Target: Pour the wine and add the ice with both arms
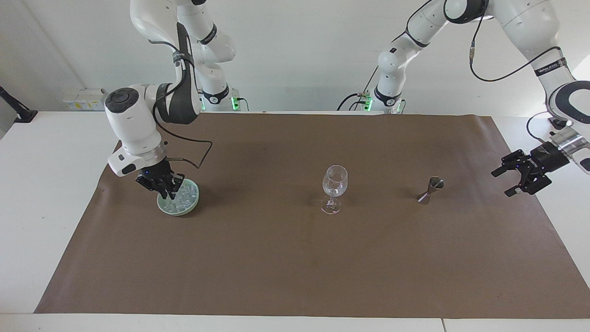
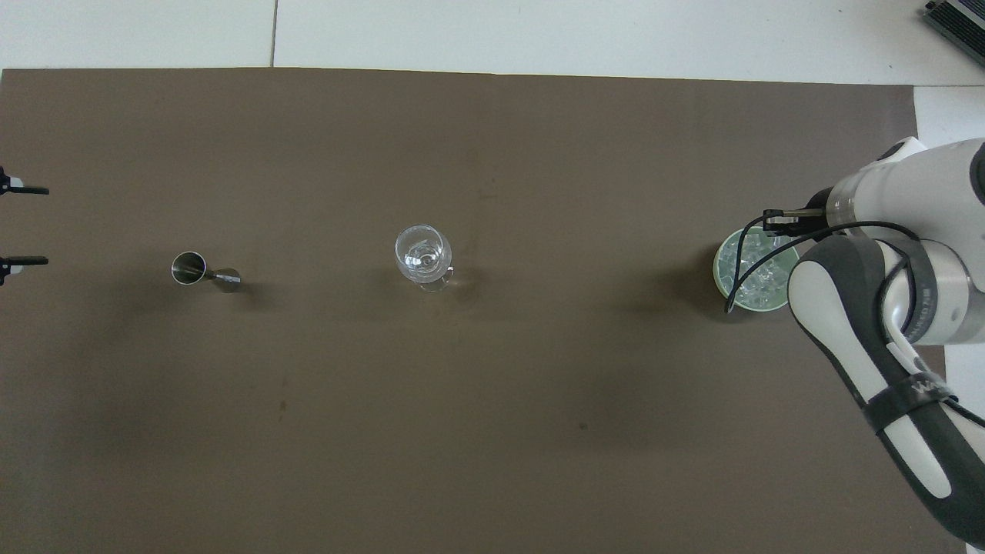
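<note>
Because the ice (image 1: 182, 193) is a heap of small clear cubes lying in a pale green bowl (image 1: 190, 207) toward the right arm's end of the tabletop (image 1: 295, 258), it should be treated as hard, light and slippery. Each cube offers only flat, wet faces, so the hold is best taken across two facing sides of a single cube at the top of the heap, not at a corner.

The right hand (image 1: 165, 190) is just above the bowl's rim with its fingertips closed to a small gap, most likely on something; whether a cube is pinched between them cannot be confirmed, as the tips are dark and the cube would be clear. In the overhead view the right hand (image 2: 777, 221) lies over the bowl's edge.

The left hand (image 1: 523, 174) is released, its jaws spread wide and holding nothing, over the edge of the brown mat at the left arm's end. The left arm is moving.

A stemmed wine glass (image 1: 334, 188) stands upright mid-tabletop, well apart from the bowl. It is fragile and top-heavy, so a dropped cube could likely tip or chip it. A metal jigger (image 1: 429, 189) stands between the glass and the left hand. Nothing obstructs the path from bowl to glass.
</note>
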Robot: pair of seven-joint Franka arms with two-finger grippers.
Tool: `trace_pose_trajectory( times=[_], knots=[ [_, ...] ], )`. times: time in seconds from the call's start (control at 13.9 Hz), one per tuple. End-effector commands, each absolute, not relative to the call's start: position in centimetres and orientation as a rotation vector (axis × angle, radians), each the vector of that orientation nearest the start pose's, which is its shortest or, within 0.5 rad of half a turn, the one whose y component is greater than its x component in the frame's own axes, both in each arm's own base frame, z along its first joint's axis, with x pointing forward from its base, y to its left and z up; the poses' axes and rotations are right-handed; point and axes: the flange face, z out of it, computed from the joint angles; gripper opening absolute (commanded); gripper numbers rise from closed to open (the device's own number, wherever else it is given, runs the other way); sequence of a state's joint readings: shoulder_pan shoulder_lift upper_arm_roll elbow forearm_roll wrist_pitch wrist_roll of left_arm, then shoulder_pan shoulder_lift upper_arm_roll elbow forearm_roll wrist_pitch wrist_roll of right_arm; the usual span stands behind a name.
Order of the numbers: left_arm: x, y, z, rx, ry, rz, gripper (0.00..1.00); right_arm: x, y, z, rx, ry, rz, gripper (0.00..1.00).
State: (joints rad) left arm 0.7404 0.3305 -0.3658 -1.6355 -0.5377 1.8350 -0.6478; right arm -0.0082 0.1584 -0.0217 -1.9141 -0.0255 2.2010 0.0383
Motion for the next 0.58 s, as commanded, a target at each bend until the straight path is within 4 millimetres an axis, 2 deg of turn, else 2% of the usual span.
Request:
trace_pose_trajectory(
  times=[0.0,0.43,0.5],
  knots=[
    [60.0,20.2,47.8,2.227,1.388,-0.121,1.00,59.6,-1.6,45.5,-3.161,0.111,-0.188,0.00],
    [59.3,16.8,52.6,2.504,1.109,0.026,1.00,57.0,-1.1,50.3,-3.162,0.101,-0.164,0.00],
    [59.3,15.6,53.5,2.585,1.058,0.057,1.00,56.6,-1.2,51.0,-3.155,0.108,-0.165,0.00]
  ],
)
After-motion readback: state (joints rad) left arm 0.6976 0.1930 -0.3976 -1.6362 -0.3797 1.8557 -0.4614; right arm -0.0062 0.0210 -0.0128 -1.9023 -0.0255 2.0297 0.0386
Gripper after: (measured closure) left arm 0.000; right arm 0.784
